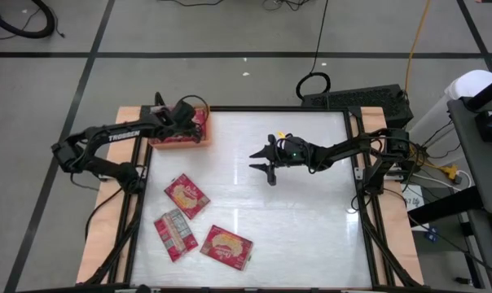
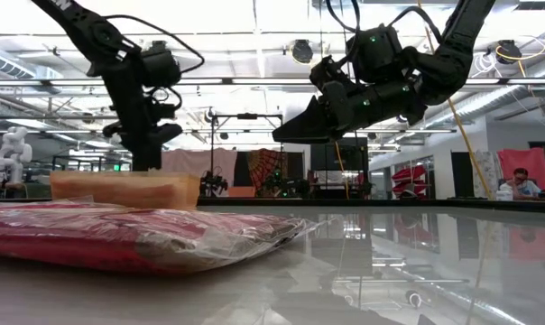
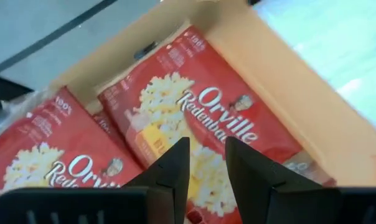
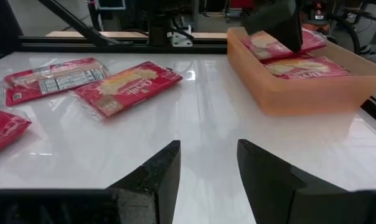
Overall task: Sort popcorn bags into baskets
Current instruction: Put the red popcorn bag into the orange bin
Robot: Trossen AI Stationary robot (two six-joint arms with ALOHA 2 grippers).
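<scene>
The orange basket (image 1: 179,141) sits at the table's far left corner and holds two red popcorn bags lying flat side by side (image 3: 194,106) (image 3: 45,155). My left gripper (image 1: 189,122) (image 3: 206,155) hovers just above them, pointing down, with a narrow gap between its fingers and nothing in it. Three more red bags lie flat on the near left of the table (image 1: 186,195) (image 1: 175,233) (image 1: 226,246). My right gripper (image 1: 261,163) (image 4: 208,155) hangs open above the table's middle, facing the basket (image 4: 300,93) and holding nothing.
Light wooden boards (image 1: 107,236) (image 1: 388,244) and black frame rails run along the table's left and right sides. A black device (image 1: 356,99) lies beyond the far edge. The white tabletop (image 1: 311,220) is bare on its right half and near the middle.
</scene>
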